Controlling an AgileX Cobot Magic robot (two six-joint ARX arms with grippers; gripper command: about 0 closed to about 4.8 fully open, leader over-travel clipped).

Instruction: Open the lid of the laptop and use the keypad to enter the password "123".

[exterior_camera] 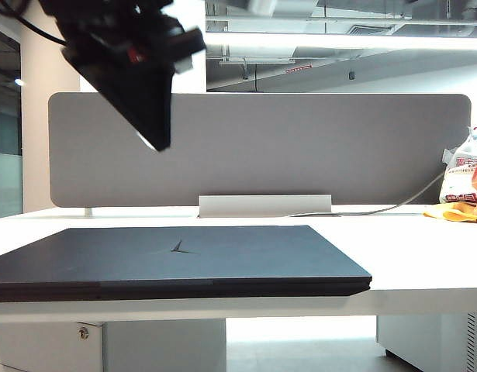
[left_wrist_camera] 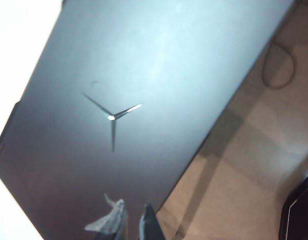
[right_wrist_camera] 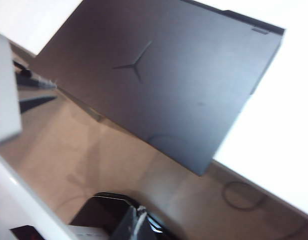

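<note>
Nearest to us, the laptop (exterior_camera: 176,263) lies flat and closed on the white surface (exterior_camera: 424,263). Its long side runs left to right along the front edge, and that edge pokes out a touch past the lip. The lid (exterior_camera: 222,244) is down, Y-shaped emblem (exterior_camera: 178,248) facing up, so the keypad is shut away underneath and out of sight.

Up above the left half, the left gripper (exterior_camera: 157,139) hangs in the air, well clear of the lid and pointing down. In the left wrist view the left gripper (left_wrist_camera: 131,222) shows its jaws drawn almost together with only a thin slit between them, holding nothing, and the lid's edge and the floor sit just below them.

The right gripper (right_wrist_camera: 136,225) is out of the exterior view; its wrist camera only catches a sliver of it, and the jaws look closed and empty, high out past the lid's front edge.

My read: the front seam of the lid is the target, and the left arm is the nearer one. Behind it all stands the grey divider board (exterior_camera: 300,147).
</note>
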